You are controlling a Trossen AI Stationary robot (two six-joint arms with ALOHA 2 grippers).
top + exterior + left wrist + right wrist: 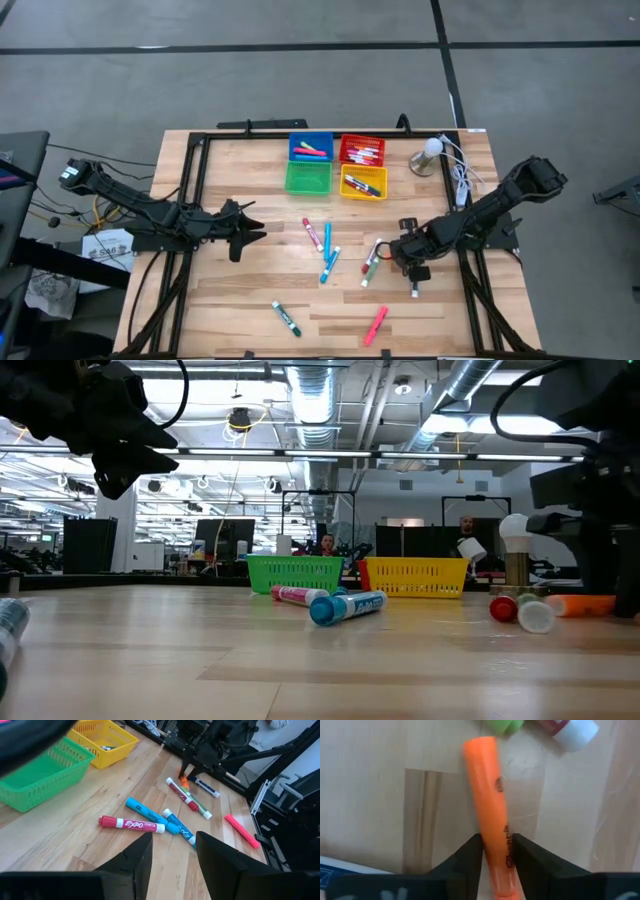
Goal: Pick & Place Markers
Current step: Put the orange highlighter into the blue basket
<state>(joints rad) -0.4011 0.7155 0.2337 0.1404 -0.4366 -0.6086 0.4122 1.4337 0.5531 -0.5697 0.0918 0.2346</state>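
Left arm: stretched inward and raised, pincer parted, holding nothing. Right arm: reaching low, pincer clamped on an orange marker.

I see an orange marker on my pale wood-grain worktop; green bin, yellow bin.

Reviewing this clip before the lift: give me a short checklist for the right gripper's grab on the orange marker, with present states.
1. Orange marker between the right gripper fingers: ok.
2. Fingers touching the barrel on both sides: ok, by the right wrist view.
3. Firm clamp: cannot tell.
4. Neighbouring green cap and white-capped marker clear of the fingers: ok.
5. Left gripper out of the way, open above the wood, holding nothing: ok.
6. Yellow bin has room: ok.
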